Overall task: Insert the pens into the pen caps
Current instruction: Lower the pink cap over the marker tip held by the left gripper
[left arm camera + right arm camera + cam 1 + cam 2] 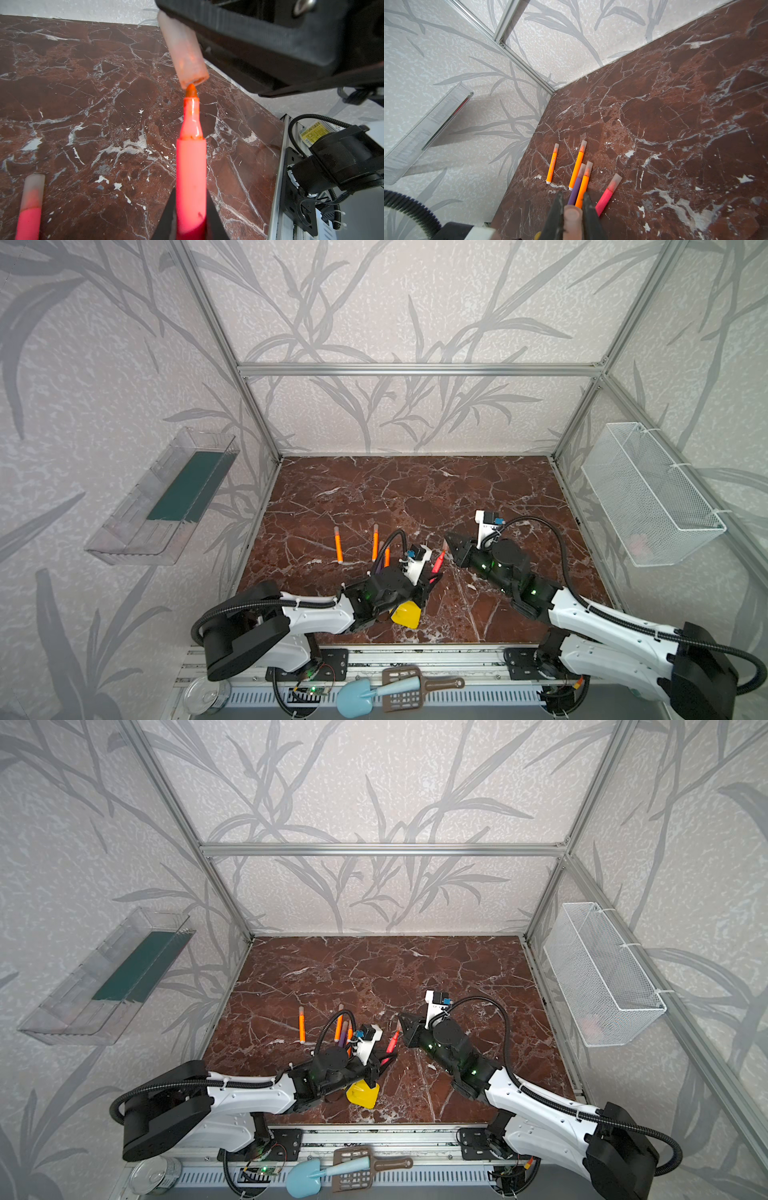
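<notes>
Left gripper is clamped on the red-pink pen, whose tip sits at the rim of the pen cap pinched shut in the right gripper. The tip looks slightly off the bore's centre, so a small sideways correction before pushing along the pen's axis should seat it. In a top view the cap lies at one o'clock from the left gripper, with the capped pens at ten o'clock.
</notes>
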### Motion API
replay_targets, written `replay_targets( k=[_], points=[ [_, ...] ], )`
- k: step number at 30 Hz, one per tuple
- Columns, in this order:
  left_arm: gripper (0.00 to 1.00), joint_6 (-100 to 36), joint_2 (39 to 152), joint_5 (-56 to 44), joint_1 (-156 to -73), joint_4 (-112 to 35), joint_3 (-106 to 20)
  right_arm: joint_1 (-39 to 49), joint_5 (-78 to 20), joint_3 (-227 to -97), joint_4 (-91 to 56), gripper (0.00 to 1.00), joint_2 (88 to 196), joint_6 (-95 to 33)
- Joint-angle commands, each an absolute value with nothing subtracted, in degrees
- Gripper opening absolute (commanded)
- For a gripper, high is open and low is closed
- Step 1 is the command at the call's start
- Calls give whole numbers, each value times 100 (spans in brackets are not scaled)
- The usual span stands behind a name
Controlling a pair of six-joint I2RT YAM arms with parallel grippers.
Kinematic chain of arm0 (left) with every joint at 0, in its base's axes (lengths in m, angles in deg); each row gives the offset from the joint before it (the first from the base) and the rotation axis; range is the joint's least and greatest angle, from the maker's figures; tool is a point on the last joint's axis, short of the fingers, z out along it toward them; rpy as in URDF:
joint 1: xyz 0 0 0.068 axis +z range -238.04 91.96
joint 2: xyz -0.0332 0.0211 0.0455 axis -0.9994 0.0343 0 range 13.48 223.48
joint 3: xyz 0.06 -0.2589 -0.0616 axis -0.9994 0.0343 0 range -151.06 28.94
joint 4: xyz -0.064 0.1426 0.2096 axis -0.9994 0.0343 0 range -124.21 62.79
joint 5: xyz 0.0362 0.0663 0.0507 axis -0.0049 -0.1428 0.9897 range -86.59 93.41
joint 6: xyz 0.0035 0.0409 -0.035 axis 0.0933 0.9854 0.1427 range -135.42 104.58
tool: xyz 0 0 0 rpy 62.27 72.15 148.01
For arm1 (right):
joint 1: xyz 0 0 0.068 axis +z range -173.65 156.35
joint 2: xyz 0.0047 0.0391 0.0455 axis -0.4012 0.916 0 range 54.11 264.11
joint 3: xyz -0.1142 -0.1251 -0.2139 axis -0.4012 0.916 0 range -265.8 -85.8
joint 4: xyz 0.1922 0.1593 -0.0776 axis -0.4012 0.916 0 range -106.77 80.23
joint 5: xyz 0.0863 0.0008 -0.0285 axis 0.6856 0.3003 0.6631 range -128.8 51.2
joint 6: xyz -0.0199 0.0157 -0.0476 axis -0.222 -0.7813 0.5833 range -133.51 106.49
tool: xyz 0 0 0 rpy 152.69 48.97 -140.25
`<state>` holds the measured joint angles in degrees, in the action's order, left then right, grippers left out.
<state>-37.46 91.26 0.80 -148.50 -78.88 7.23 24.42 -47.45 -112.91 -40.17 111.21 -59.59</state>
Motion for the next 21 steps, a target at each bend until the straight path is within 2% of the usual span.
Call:
replay_targets(
  k=[1,11,21],
  points=[
    [0,-3695,9095,189,-14874,-8081,621,2534,-4829,-11218,-4343,0,11181,-6055],
    [0,-4003,9023,325,-14858,-8334,759,2855,-5005,-10975,-4516,0,11217,-6071],
    [0,-4493,9048,-69,-14723,-8633,837,3220,-5180,-10814,-4751,0,11389,-5842]
  ],
)
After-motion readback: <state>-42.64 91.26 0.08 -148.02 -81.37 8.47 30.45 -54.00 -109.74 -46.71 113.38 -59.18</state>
